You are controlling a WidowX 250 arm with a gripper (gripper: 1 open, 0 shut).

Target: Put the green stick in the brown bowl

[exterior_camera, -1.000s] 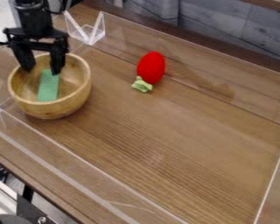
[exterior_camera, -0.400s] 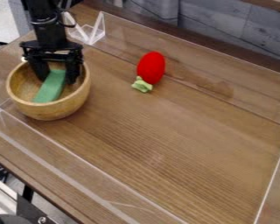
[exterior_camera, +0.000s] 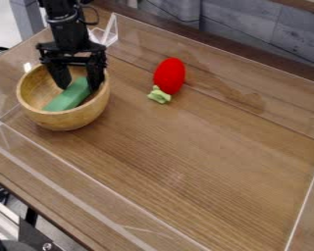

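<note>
This looked like a robotics lab bench rather than a home. The brown wood-grain tabletop (exterior_camera: 186, 167) was fenced by low clear acrylic walls (exterior_camera: 133, 201) along its near, left and right edges, as a test pen would be. A black robot arm (exterior_camera: 64, 25) stood over the far left corner. Only toy props lay on it: a round light-brown wooden bowl (exterior_camera: 55, 113) with a green block in it, and a red strawberry-shaped toy (exterior_camera: 168, 76). The far background, possibly grey panelling, was too blurred to read.
</note>
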